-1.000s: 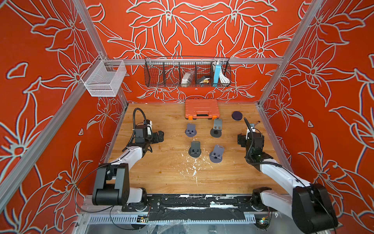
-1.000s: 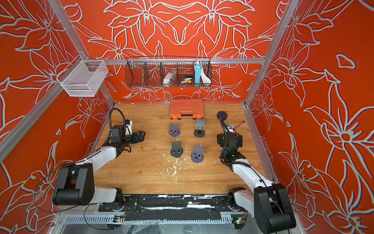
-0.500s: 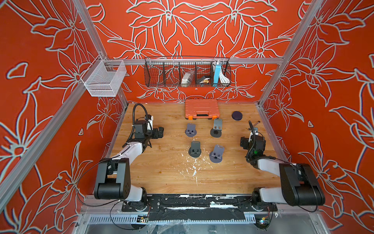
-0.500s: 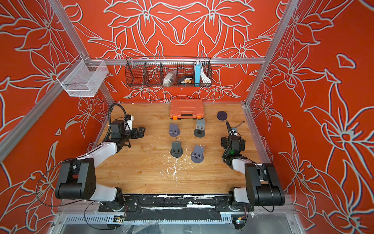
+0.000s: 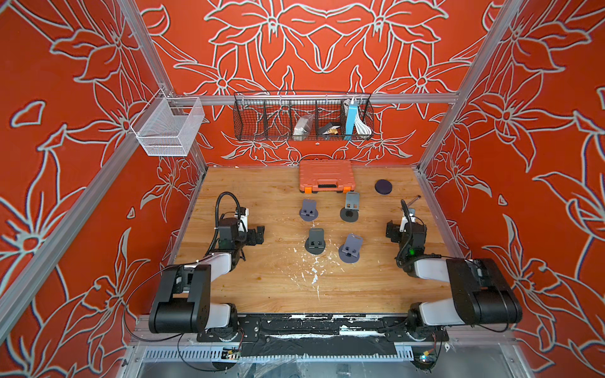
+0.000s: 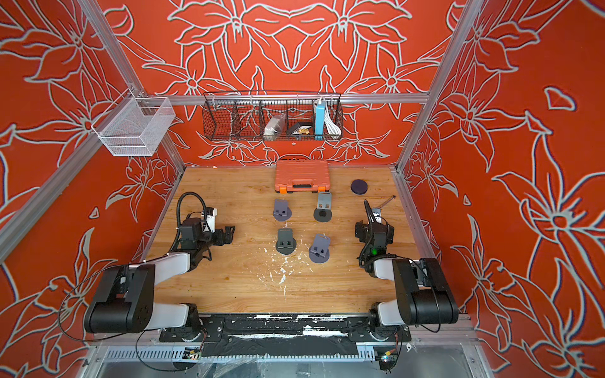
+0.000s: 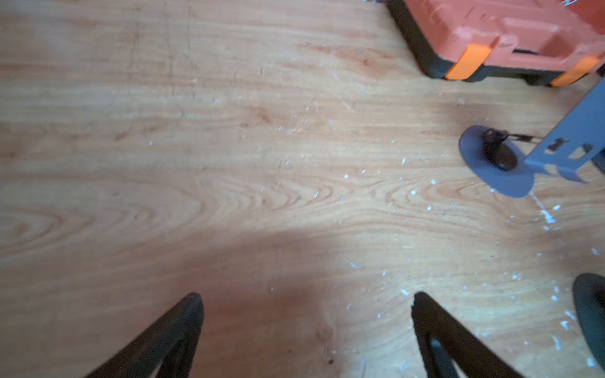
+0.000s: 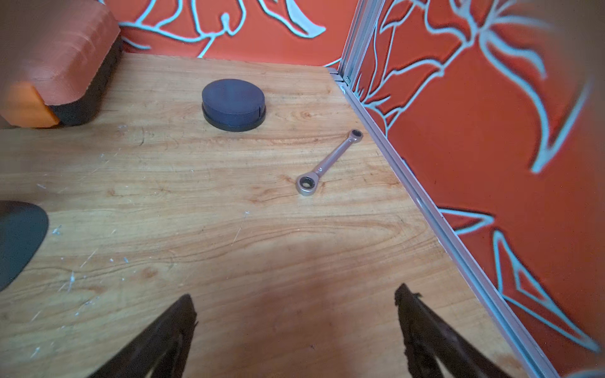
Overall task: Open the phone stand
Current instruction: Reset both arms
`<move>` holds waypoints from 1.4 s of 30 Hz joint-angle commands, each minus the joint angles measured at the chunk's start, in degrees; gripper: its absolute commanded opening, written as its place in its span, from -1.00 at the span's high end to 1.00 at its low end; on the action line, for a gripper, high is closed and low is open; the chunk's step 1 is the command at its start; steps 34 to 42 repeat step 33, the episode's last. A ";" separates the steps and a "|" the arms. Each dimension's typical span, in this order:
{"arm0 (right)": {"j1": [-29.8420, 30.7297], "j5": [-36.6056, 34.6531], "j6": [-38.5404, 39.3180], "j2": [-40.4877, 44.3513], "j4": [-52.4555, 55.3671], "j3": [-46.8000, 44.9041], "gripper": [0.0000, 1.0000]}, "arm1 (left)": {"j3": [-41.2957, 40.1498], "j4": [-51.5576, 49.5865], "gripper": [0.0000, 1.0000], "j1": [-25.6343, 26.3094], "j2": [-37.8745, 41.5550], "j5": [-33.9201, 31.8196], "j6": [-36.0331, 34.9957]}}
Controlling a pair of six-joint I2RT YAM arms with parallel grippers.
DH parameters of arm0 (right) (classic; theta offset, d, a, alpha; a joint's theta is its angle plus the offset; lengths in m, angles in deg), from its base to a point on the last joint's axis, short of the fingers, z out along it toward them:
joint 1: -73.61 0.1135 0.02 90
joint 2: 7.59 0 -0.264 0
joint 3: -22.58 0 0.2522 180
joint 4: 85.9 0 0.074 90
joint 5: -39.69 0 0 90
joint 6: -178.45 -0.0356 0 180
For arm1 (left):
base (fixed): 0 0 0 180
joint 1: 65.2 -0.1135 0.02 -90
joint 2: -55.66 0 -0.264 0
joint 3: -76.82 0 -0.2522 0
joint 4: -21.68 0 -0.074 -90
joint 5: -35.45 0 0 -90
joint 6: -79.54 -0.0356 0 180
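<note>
R gripper [image 8: 294, 294] pulled back; folded phone stand [image 8: 233, 104] lies well ahead.

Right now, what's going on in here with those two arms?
Two robot arms sit over a wooden tabletop, meant to unfold a phone stand. The left pincer and the right pincer both hang open and empty, touching nothing. Four grey phone stands with round bases stand unfolded mid-table. A dark round disc, seemingly a folded stand, lies untouched near the orange plastic case.

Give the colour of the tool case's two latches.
Bright orange latches on the red-orange plastic tool case; left wrist view.
</note>
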 commanded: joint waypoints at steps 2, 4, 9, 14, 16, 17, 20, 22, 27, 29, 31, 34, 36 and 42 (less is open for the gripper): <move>0.26 -0.81 0.73 0.26 -1.80 0.23 -0.96 | -3.27 14.13 -0.99 0.61 -1.30 -5.54 0.75; 0.30 -0.26 0.88 0.56 -0.70 0.57 -0.96 | -4.25 18.17 -0.99 0.86 -2.21 -4.97 0.30; 0.43 2.70 2.26 0.21 -0.08 1.15 -0.96 | -4.51 18.80 -0.99 0.92 -2.74 -5.18 0.37; 0.42 2.70 2.26 0.39 -0.29 0.94 -0.96 | -3.68 15.48 -0.99 0.95 -1.41 -5.81 0.48; 0.40 2.70 2.24 0.35 -0.43 0.94 -0.96 | -3.63 15.56 -0.99 0.90 -1.57 -6.02 0.58; 0.43 2.70 2.26 0.39 -0.26 0.94 -0.96 | -3.67 15.62 -0.99 0.90 -1.58 -6.02 0.58; 0.43 2.70 2.20 0.39 -0.34 0.94 -0.96 | -3.72 15.71 -0.99 0.94 -1.59 -6.02 0.60; 0.42 2.70 2.22 0.39 -0.34 0.94 -0.96 | -3.68 15.67 -0.99 0.89 -1.59 -6.02 0.60; 0.43 2.79 2.26 0.14 -0.02 1.21 -0.96 | -3.67 15.63 -0.99 0.95 -1.64 -6.02 0.60; 0.41 2.87 2.26 0.13 0.05 1.29 -0.96 | -3.71 15.63 -0.99 0.90 -1.63 -6.02 0.60; 0.43 2.85 2.26 0.17 -0.08 1.20 -0.96 | -3.69 15.63 -0.99 0.93 -1.59 -6.02 0.60; 0.41 2.83 2.26 0.29 -0.16 1.11 -0.96 | -3.72 15.63 -0.99 0.92 -1.60 -6.02 0.60; 0.41 2.83 2.26 0.29 -0.16 1.11 -0.96 | -3.72 15.63 -0.99 0.92 -1.60 -6.02 0.60; 0.41 2.83 2.26 0.29 -0.16 1.11 -0.96 | -3.72 15.63 -0.99 0.92 -1.60 -6.02 0.60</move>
